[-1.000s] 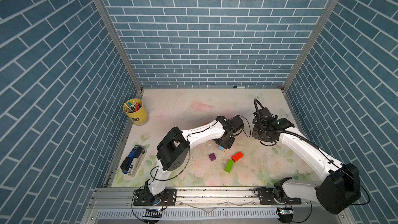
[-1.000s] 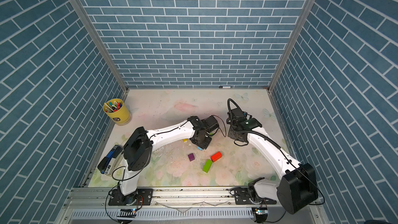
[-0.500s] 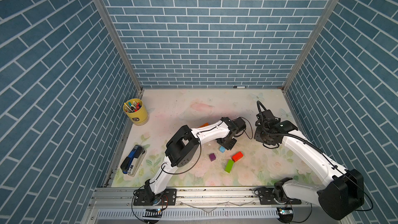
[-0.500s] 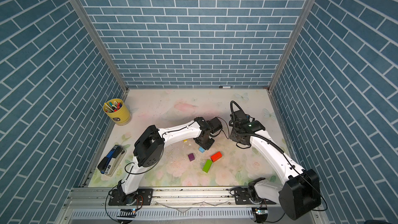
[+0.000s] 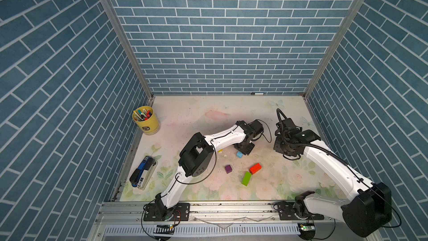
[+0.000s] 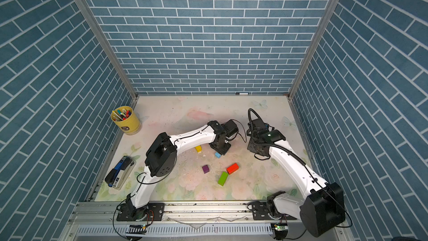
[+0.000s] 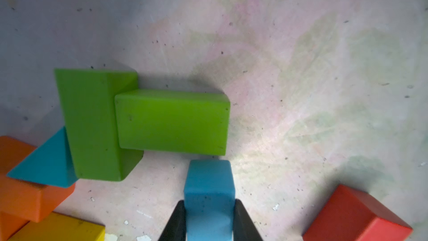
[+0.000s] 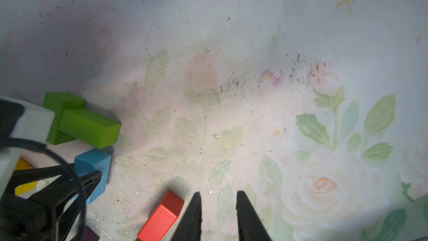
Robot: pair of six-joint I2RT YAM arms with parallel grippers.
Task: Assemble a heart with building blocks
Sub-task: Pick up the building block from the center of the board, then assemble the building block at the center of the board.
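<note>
My left gripper [image 7: 208, 207] is shut on a light-blue block [image 7: 208, 181], which rests low over the mat. The block's far end lies just short of a green brick [image 7: 171, 121]. That brick butts against a second green brick [image 7: 92, 124]. A teal triangle [image 7: 44, 163], orange bricks [image 7: 23, 195] and a yellow brick [image 7: 60, 228] cluster beside them. A red brick [image 5: 255, 168], another green brick [image 5: 246, 178] and a purple cube [image 5: 228, 169] lie loose nearer the front. My right gripper [image 8: 217, 197] hangs open and empty, just right of the red brick [image 8: 162, 216].
A yellow cup of marker pens [image 5: 146, 121] stands at the back left. A blue-and-black stapler [image 5: 141, 175] lies along the left wall. Brick-patterned walls close in three sides, and a metal rail [image 5: 231, 207] runs along the front.
My left arm's elbow swung to the right, and the light-blue block in its gripper edged a little farther back. The right wrist drifted slightly to the right.
</note>
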